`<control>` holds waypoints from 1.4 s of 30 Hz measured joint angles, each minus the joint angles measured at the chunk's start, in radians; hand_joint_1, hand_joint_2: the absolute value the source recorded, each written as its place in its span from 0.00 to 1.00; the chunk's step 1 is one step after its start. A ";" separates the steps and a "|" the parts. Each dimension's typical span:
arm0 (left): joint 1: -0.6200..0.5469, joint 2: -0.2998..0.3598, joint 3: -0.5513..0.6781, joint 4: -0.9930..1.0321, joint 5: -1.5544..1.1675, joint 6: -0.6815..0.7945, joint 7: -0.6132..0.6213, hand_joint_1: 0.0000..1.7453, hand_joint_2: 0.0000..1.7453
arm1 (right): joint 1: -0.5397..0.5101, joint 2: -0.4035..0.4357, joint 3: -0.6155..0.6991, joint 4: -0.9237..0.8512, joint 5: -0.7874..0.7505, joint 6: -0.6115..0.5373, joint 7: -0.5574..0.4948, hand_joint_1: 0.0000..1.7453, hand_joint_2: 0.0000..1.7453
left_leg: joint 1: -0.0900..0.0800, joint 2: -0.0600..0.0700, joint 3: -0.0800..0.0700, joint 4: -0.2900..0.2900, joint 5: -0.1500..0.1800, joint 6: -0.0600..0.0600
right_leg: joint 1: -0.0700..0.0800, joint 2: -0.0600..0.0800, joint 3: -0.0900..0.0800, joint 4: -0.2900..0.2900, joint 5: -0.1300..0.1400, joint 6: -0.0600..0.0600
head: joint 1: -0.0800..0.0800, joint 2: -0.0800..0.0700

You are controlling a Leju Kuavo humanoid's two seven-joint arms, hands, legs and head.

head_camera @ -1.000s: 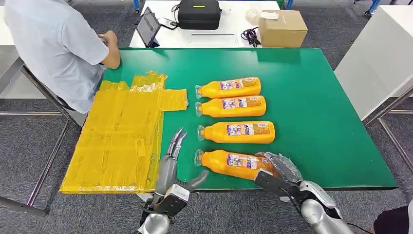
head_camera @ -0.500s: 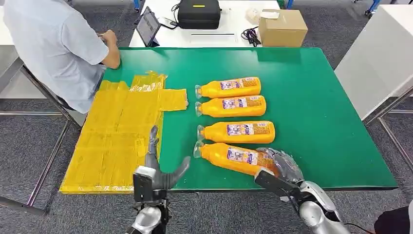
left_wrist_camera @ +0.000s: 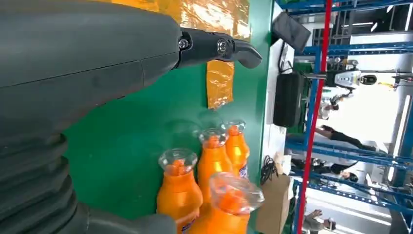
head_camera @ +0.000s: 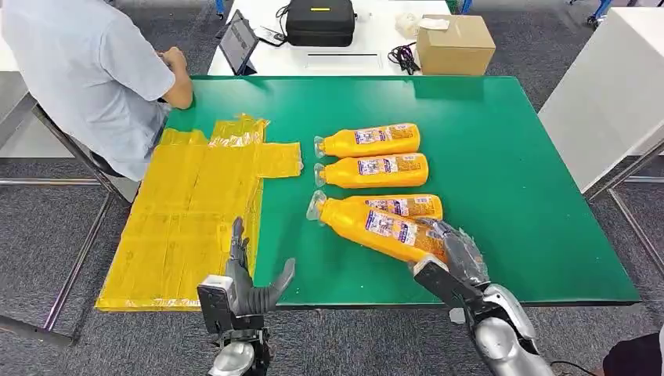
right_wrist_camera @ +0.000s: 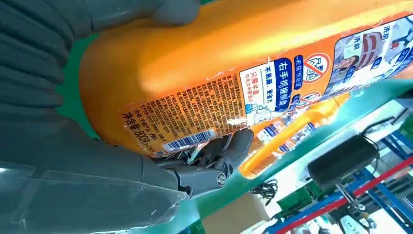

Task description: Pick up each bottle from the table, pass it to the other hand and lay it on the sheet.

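Right hand point(head_camera: 458, 254) clamped on base of near bottle point(head_camera: 376, 225), raised over the green counter point(head_camera: 509, 196).
Four orange bottles: one held, three lying in a row. Full, so I judge it heavy, stiff, label slick; I'd take the mid-body. Left hand point(head_camera: 247, 282) empty, fingers apart, beside the yellow sheet point(head_camera: 188, 227).

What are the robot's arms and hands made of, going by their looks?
Shiny silver rounded arms end in dark grey, boxy wrist blocks. Each robot hand, left and right, has slim dark jointed fingers with small metal screws and a thick grey thumb; up close, a grey ribbed cover.
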 measured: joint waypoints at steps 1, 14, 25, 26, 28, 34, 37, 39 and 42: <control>0.001 0.000 0.000 0.000 0.015 -0.017 0.008 0.00 1.00 | 0.000 0.002 0.000 -0.002 -0.002 -0.001 -0.003 1.00 1.00 | 0.000 0.000 0.000 0.000 0.000 0.000 | 0.000 0.000 0.000 0.000 0.000 0.000 | 0.000 0.000; 0.013 0.028 -0.018 0.011 0.222 -0.409 0.163 0.00 1.00 | -0.065 0.028 0.010 -0.002 -0.054 0.009 -0.054 1.00 1.00 | 0.000 0.000 0.000 0.000 0.000 0.000 | 0.000 0.000 0.000 0.000 0.000 0.000 | 0.000 0.000; -0.015 0.044 -0.011 0.037 0.335 -0.739 0.158 0.00 1.00 | -0.132 0.059 0.076 -0.002 -0.120 0.093 -0.116 1.00 1.00 | 0.000 0.000 0.000 0.000 0.001 0.000 | 0.000 0.000 -0.001 0.000 0.000 0.000 | 0.000 0.000; -0.017 0.045 -0.010 0.039 0.336 -0.741 0.158 0.00 1.00 | -0.136 0.062 0.082 -0.002 -0.121 0.093 -0.116 1.00 1.00 | 0.000 0.000 0.000 0.000 0.001 0.000 | 0.000 0.000 -0.001 0.000 0.000 0.000 | 0.000 0.000; -0.018 0.047 -0.007 0.043 0.337 -0.744 0.158 0.00 1.00 | -0.141 0.066 0.089 -0.002 -0.122 0.093 -0.117 1.00 1.00 | 0.000 0.000 0.000 0.000 0.001 0.000 | 0.000 0.000 -0.001 0.000 0.000 0.000 | 0.000 0.000; -0.020 0.048 -0.001 0.050 0.331 -0.756 0.136 0.00 1.00 | -0.148 0.072 0.103 -0.002 -0.132 0.108 -0.124 1.00 1.00 | 0.000 0.000 -0.001 0.000 0.001 0.000 | 0.000 0.000 -0.001 0.000 0.000 0.000 | 0.000 0.000; -0.027 0.047 0.010 0.050 0.324 -0.763 0.109 0.00 1.00 | -0.158 0.082 0.114 0.005 -0.143 0.132 -0.129 1.00 1.00 | 0.000 0.000 -0.001 0.000 0.001 0.000 | 0.000 0.000 -0.001 0.000 0.000 0.000 | 0.000 0.000; -0.038 0.047 0.021 0.050 0.324 -0.760 0.096 0.00 1.00 | -0.167 0.093 0.128 0.012 -0.149 0.148 -0.135 1.00 1.00 | 0.000 0.000 -0.001 0.000 0.001 0.000 | 0.000 0.000 -0.001 0.000 0.000 0.000 | 0.000 0.000; -0.063 0.039 0.045 0.057 0.330 -0.751 0.077 0.00 1.00 | -0.187 0.117 0.155 0.023 -0.158 0.164 -0.142 1.00 1.00 | 0.001 0.000 -0.001 0.000 0.001 0.000 | 0.001 0.000 -0.001 0.001 0.000 0.000 | 0.000 0.000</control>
